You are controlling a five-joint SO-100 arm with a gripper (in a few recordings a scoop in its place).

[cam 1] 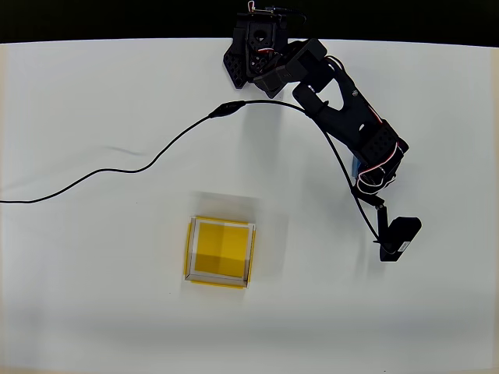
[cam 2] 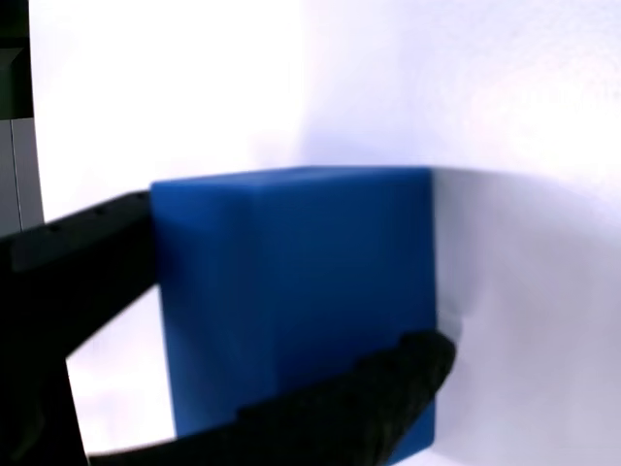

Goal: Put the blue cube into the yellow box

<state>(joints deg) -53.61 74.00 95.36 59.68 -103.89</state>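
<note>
between the pincer (cam 2: pixel 291 320) fingers sits the blue cube (cam 2: pixel 291 291), pinched on both sides.

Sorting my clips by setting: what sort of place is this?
Likely a lab-style robot test bench: a bare white table, a black arm with a trailing cable, and just the yellow box and blue cube as props.

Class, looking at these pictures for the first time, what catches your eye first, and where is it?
In the wrist view, the blue cube looms large between the black fingers. In the overhead view, the yellow box glows at the white table's centre, the black arm reaching from the top right.
</note>
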